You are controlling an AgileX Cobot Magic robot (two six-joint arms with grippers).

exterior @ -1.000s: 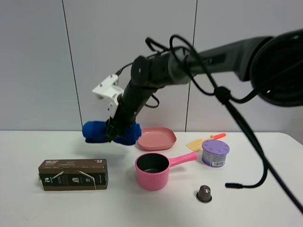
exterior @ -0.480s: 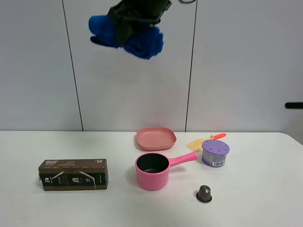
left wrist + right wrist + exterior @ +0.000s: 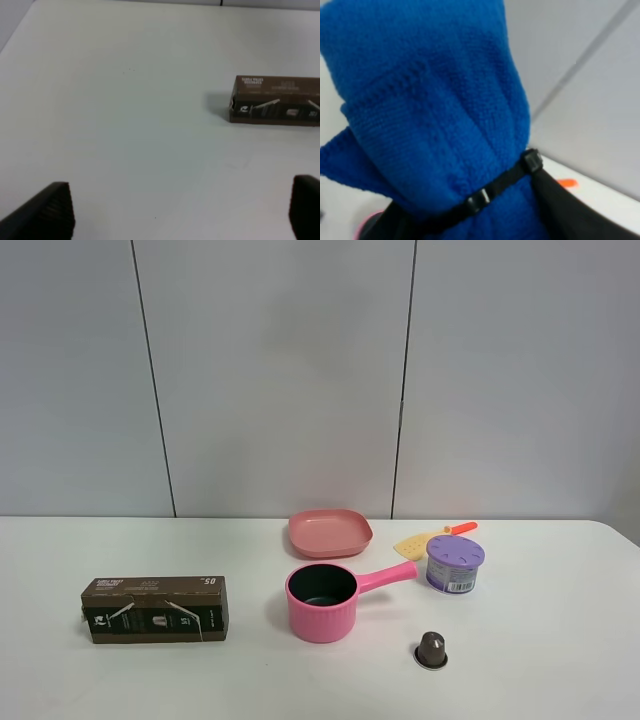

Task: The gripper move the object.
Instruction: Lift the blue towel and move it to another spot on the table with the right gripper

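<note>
The bright blue rolled fabric bundle (image 3: 435,115), cinched by a black strap, fills the right wrist view. My right gripper (image 3: 475,225) is shut on it, with one dark finger (image 3: 565,210) against its side. In the exterior high view, neither the bundle nor any arm shows; both are out of frame, above the table. My left gripper (image 3: 175,215) is open and empty above the bare white table (image 3: 125,125), with its dark fingertips (image 3: 45,215) wide apart.
On the table stand a long brown cardboard box (image 3: 155,609), a pink pot (image 3: 325,601) with its handle to the right, a pink plate (image 3: 330,531), a purple-lidded tub (image 3: 455,563), a yellow spatula (image 3: 425,540) and a small brown capsule (image 3: 431,648). The box also shows in the left wrist view (image 3: 275,105).
My right arm has lifted the blue bundle from just above the table, up past the wall, and out of the top of the exterior high view.
</note>
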